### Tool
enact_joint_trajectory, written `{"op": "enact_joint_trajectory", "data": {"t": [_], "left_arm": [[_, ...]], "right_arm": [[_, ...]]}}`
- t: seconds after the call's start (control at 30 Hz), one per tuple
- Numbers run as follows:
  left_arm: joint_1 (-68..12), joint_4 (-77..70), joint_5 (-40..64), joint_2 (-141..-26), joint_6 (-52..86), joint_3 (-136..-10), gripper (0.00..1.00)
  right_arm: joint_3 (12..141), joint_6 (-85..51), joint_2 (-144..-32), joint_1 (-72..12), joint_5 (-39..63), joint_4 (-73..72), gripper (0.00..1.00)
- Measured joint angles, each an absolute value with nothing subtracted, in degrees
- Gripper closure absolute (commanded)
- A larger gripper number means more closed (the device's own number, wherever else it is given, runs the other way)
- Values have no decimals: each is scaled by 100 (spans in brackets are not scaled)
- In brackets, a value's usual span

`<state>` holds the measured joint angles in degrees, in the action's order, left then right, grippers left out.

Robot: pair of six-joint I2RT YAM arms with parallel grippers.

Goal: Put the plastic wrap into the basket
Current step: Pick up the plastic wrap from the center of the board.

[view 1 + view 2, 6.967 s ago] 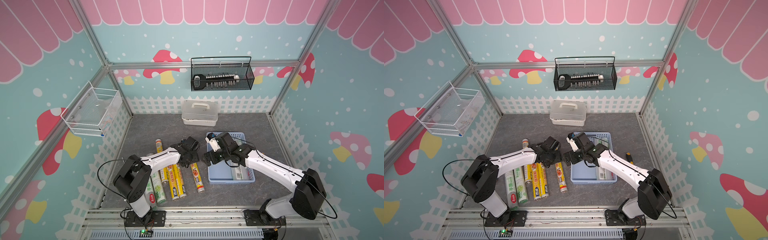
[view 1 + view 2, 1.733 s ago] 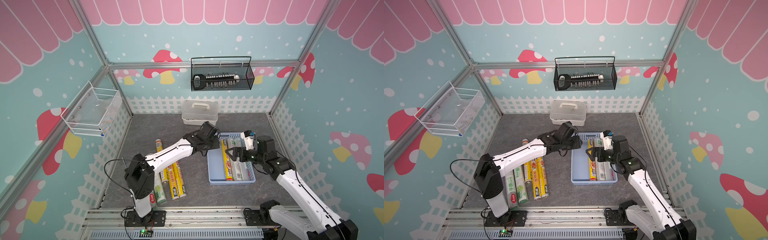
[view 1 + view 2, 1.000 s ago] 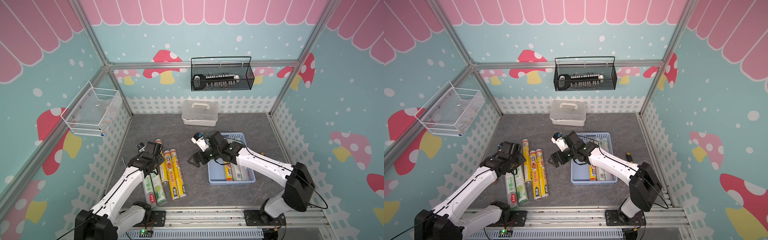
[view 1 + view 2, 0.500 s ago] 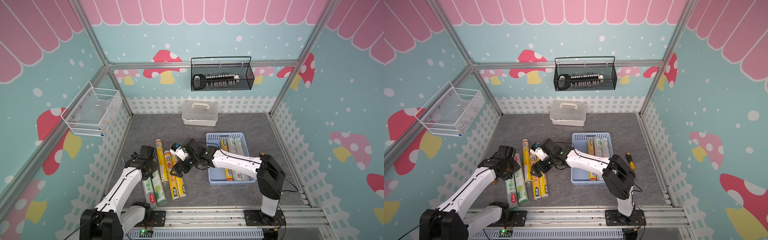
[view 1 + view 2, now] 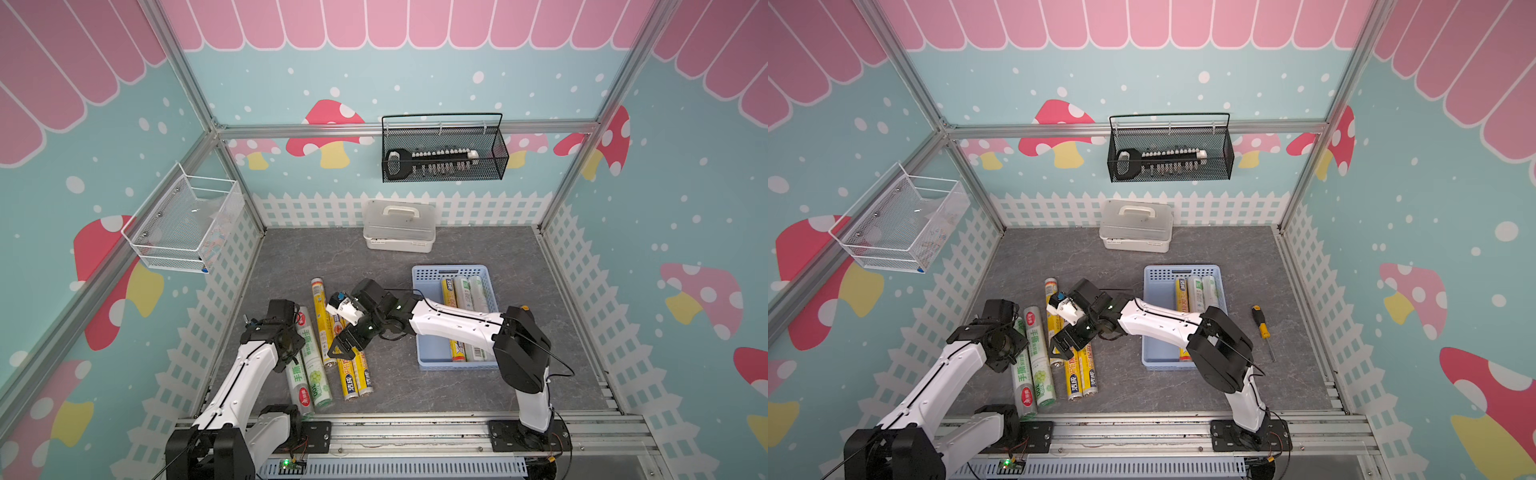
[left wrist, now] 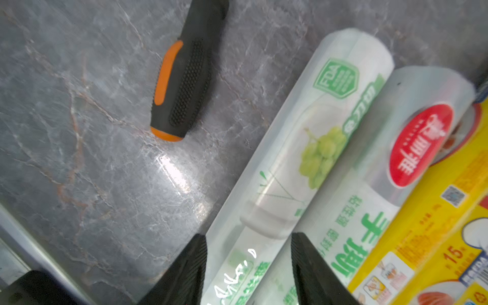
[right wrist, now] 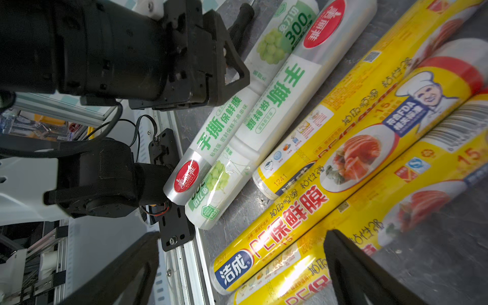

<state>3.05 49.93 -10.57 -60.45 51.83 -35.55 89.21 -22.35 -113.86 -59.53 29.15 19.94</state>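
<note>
Rolls of plastic wrap point(image 5: 318, 380) lie side by side under the left gripper point(image 5: 292, 358) and the right gripper point(image 5: 346, 344) in both top views; three more lie in the basket point(image 5: 453, 271), close together, back along the right arm. The left wrist view shows the left jaws apart on both sides of a white-green roll point(image 6: 303, 158); if they press it, I cannot tell. The right wrist view shows the right jaws wide open above the yellow rolls point(image 7: 330, 184), one between them.
</note>
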Motion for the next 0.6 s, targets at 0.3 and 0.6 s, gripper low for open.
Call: {"op": "enact_joint_trajectory", "data": {"t": [0.3, 0.6], "left_arm": [[325, 4722, -757, -6302, 5000, -3450, 41], [325, 4189, -287, -6980, 4571, -3566, 38]], "right_arm": [[9109, -2235, -11539, -5979, 3111, 2018, 0], [9120, -2178, -11539, -5972, 2853, 2215, 0]]}}
